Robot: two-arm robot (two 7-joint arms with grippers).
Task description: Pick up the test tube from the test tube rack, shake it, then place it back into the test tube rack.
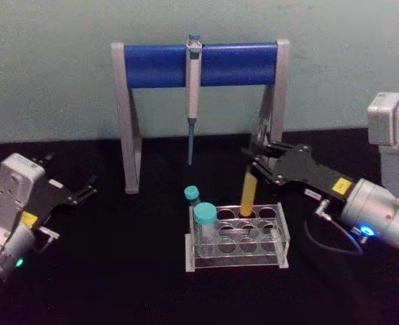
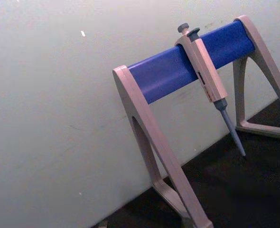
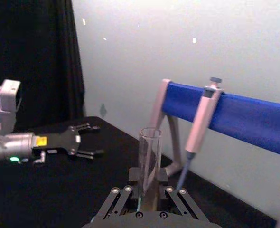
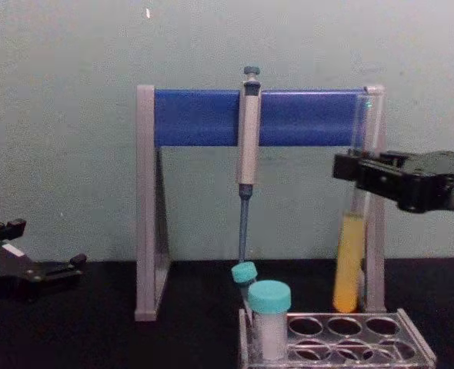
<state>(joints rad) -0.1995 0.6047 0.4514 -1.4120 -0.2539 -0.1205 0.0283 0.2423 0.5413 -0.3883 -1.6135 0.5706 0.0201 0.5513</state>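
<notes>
**Head view.** Shows the right gripper (image 1: 257, 162) pinched narrow on the test tube (image 1: 249, 195), gripping high up near the open top and well above the yellow-orange liquid. Puts the tube's long axis close to upright with a slight lean. Places its round bottom over the back row of the rack (image 1: 283, 252), right of middle; cannot tell from here whether in a hole or just above it. Leaves the left gripper (image 1: 86, 189) well apart on the left of the black worktop (image 1: 118, 284), fingers spread and holding nothing. Makes neither arm clearly the nearer.

**Left wrist view.** Looks away from the task: a grey stand (image 2: 149, 142) with a blue bar, a grey pipette (image 2: 206, 71) hung on it, a pale wall behind.

**Right wrist view.** Looks out along the right gripper's own fingers. Shows a thin-walled clear glass cylinder rising straight from between them, smooth, open at the rim, probably slippery. Catches the left gripper farther off, fingers apart, low over the worktop.

**Chest view.** Gives the deciding relation from the side: the tube hangs straight down from the right gripper, its rounded end about level with the rack's top plate. Shows the rack as low, hard, clear plastic with two rows of round holes, and a teal-capped white vial (image 4: 270, 319) standing at its left end. Calls, as a judgement, for travel along the tube's own axis only — up to clear the hole, or down to seat it. Risks, with any sideways push, levering glass against the plastic rim.
</notes>
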